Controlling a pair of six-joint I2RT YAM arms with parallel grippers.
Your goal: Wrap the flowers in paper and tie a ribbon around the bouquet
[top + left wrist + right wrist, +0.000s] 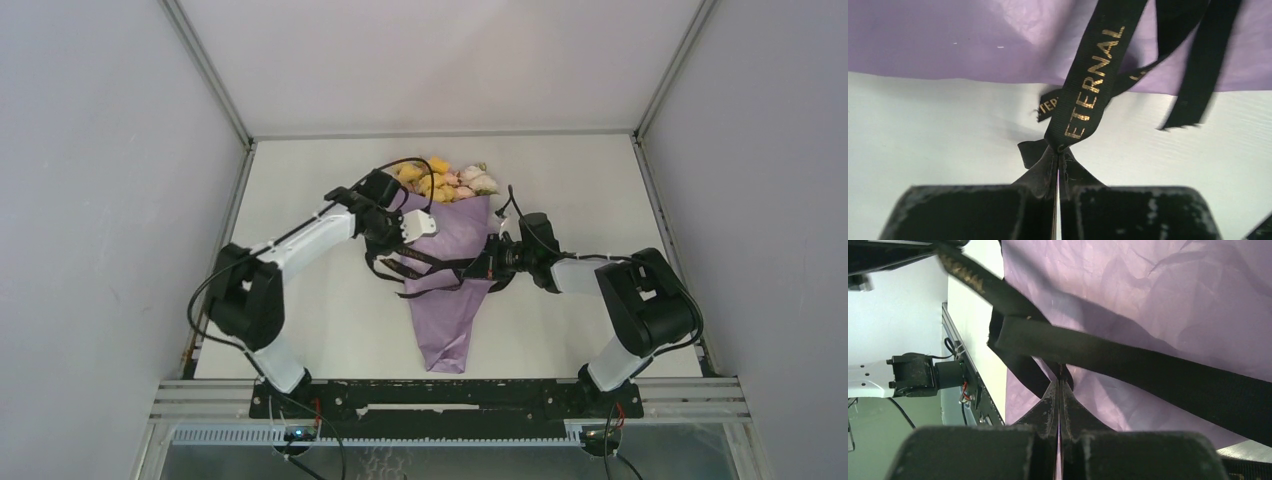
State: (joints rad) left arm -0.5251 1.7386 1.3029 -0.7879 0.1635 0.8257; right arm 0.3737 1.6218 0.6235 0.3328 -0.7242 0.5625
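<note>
**Both grippers closed on ribbon across wrapped bouquet**

The bouquet [447, 310] is laid flat in the middle of the table [300, 335], with the narrow tip pointed toward the arm bases and the wide end away from them. The flowers [447, 181] (yellow, pink and white blooms) are seen sticking out of the far end of the lilac paper [948, 40]. The black ribbon [440, 264] is stretched across the cone about halfway along, between the two arms. The left gripper [1058, 154] is closed, with the ribbon pinched between its fingertips just beside the left edge of the paper; gold lettering "ETERNAL" is read on the strand, and loose ends are seen hanging nearby. The right gripper [1060, 382] is closed too, at the right edge of the cone, and a fold of ribbon appears to be clamped at its tips.
</note>
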